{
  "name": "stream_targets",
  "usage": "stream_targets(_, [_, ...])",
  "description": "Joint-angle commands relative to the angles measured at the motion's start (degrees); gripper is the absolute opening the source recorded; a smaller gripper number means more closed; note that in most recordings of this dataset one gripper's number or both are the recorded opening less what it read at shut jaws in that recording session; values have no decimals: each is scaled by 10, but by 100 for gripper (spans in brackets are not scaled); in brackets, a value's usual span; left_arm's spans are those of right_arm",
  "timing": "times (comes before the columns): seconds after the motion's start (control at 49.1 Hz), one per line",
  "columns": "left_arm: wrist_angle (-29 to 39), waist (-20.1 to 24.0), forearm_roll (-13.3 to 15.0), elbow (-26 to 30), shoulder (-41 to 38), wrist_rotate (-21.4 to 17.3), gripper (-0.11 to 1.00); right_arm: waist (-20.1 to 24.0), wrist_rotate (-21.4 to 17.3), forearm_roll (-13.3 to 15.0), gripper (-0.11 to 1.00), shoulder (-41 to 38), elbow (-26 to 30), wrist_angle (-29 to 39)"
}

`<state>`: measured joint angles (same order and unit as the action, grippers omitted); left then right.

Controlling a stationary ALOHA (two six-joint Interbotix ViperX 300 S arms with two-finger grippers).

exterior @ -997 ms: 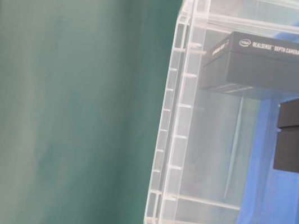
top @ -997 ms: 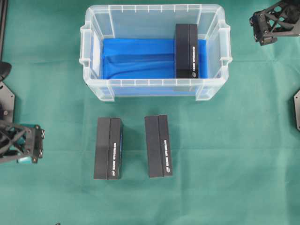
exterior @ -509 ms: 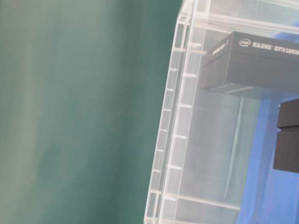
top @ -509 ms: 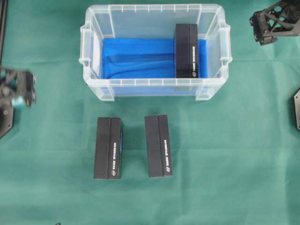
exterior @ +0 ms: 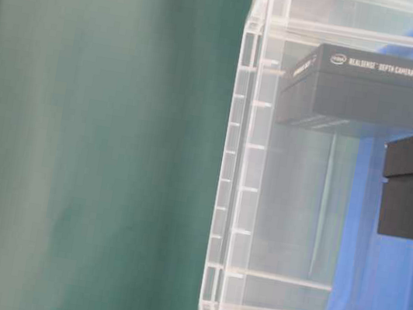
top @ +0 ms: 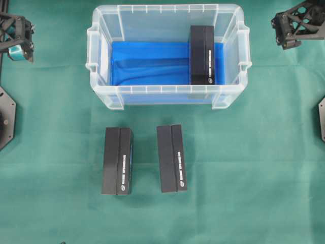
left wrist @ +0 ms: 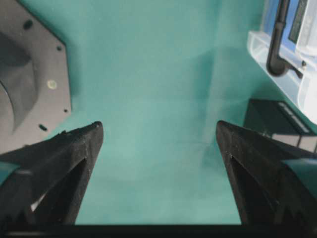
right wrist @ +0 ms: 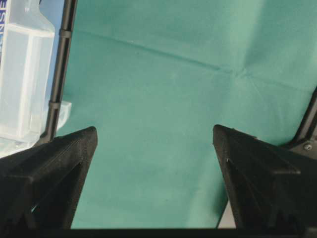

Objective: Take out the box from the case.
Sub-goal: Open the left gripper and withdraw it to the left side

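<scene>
The case is a clear plastic tub with a blue cloth on its floor, standing at the top middle of the green table. One black box lies inside it at the right end, hazy through the wall in the table-level view. My left gripper hovers at the far upper left, well clear of the case, open and empty. At the far upper right my right gripper is open too, with only green cloth between its fingers.
Two more black boxes lie side by side on the table in front of the case. Grey arm base plates sit at the left edge and the right edge. The case's corner shows beside the right gripper.
My left gripper has swept from the lower left of the table up to the upper left corner, staying open. The right gripper and all boxes have not moved.
</scene>
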<state>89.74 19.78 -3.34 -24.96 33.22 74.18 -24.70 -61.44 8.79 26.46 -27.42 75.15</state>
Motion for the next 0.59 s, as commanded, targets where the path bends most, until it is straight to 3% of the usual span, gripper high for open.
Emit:
stream_targets(0.0, [-1,8,0,16,-4,-9,99,0,-2,-1,91,8,5,1])
stream_targets(0.57, [-3,8,1,20,-12,-11,99,0,-4,-11,91,7,5,2])
